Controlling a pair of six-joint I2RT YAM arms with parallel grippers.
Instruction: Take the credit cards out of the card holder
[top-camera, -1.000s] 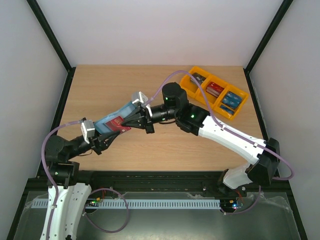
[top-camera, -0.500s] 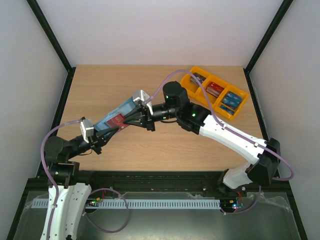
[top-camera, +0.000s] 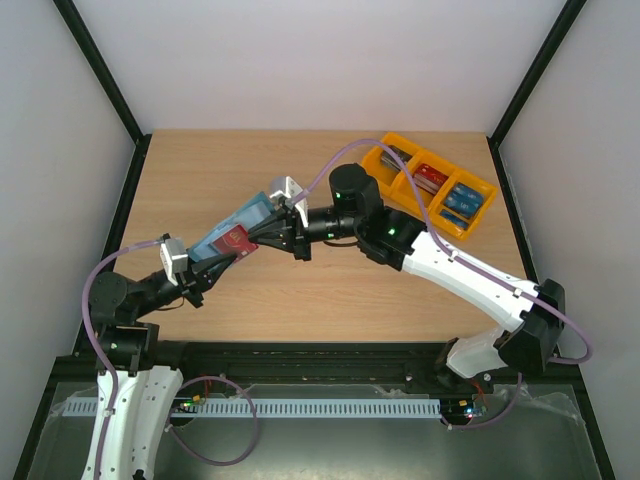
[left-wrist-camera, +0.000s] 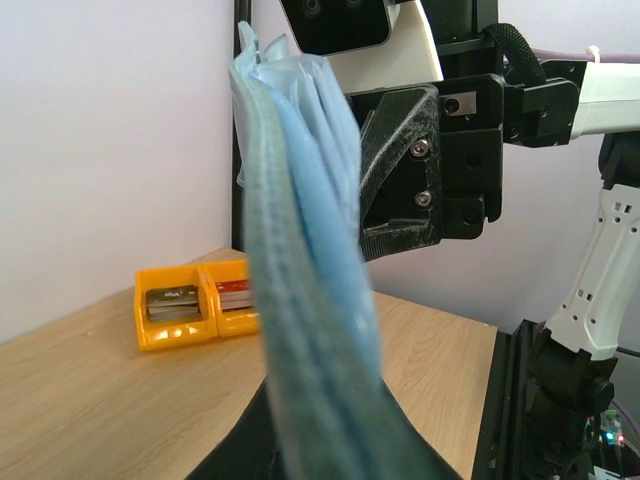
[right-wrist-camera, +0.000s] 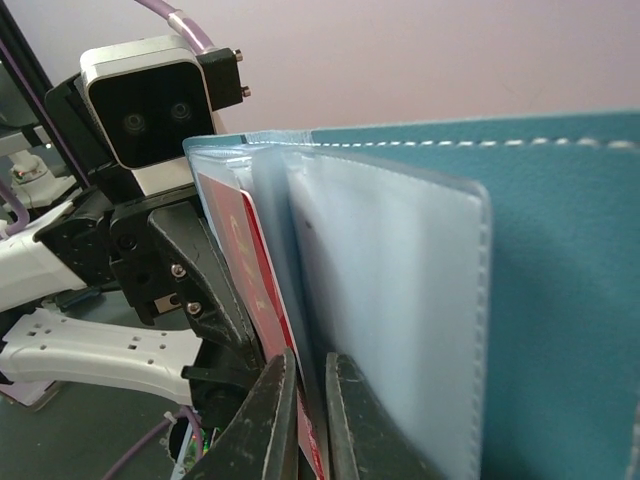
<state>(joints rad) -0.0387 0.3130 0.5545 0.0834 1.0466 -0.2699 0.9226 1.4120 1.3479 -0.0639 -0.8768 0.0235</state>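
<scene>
At the far left, the left hand (top-camera: 205, 266), made of matte black ribbed plastic, was clamped tight on the lower end of the card holder (top-camera: 246, 214). The holder hung in the air above the left-centre of the pale wood-grain tabletop (top-camera: 300, 290), bridging the gap between the two hands. In the left wrist view it rose edge-on as a soft fan of leaves, with a grey-teal, finely textured cover outside and lighter blue leaves inside, splaying slightly at the top. The right wrist view showed its matte teal cover edged with a row of pale stitches. In front of the cover lay a glossy clear pocket (right-wrist-camera: 390, 330) with a rounded corner. Beside that pocket a red credit card (top-camera: 238, 241), thin and stiff, stuck partway out of the holder. The right hand (top-camera: 262, 236) had its black fingers (right-wrist-camera: 268, 420) drawn almost together, pinching the card's edge along with a thin clear leaf. Well apart at the right rear stood a glossy moulded orange tray (left-wrist-camera: 175, 332) with three compartments. It held dark grey cards (top-camera: 400, 158) in the left one, red cards (top-camera: 431, 179) in the middle and blue cards (top-camera: 462, 197) in the right. The print on them was too small to read.
</scene>
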